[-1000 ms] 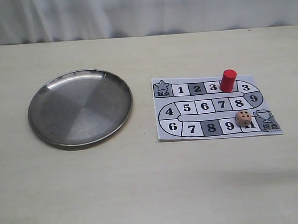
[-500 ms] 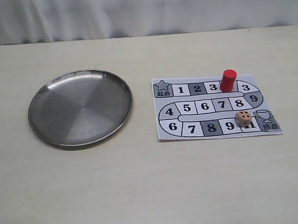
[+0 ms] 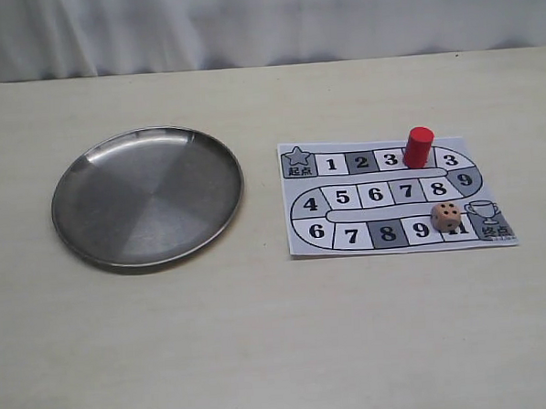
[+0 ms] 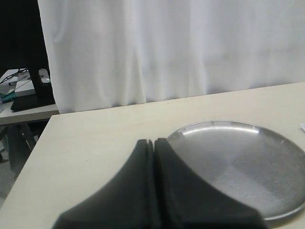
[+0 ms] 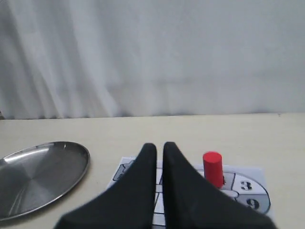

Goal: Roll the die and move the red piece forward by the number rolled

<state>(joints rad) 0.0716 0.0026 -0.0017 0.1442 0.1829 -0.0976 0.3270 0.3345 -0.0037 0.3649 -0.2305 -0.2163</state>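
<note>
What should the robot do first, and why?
Probably the right claw should open and reach down to the die. The die sits on the game board near the trophy square, on that arm's side, and both claws look shut and hold nothing. It has to be picked up and rolled before the red piece can move.

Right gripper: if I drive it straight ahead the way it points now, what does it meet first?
Most likely the game board, which lies directly beyond the right gripper. The red piece stands off to one side of that line, not on it. The die is hidden, and depth is hard to judge.
</note>
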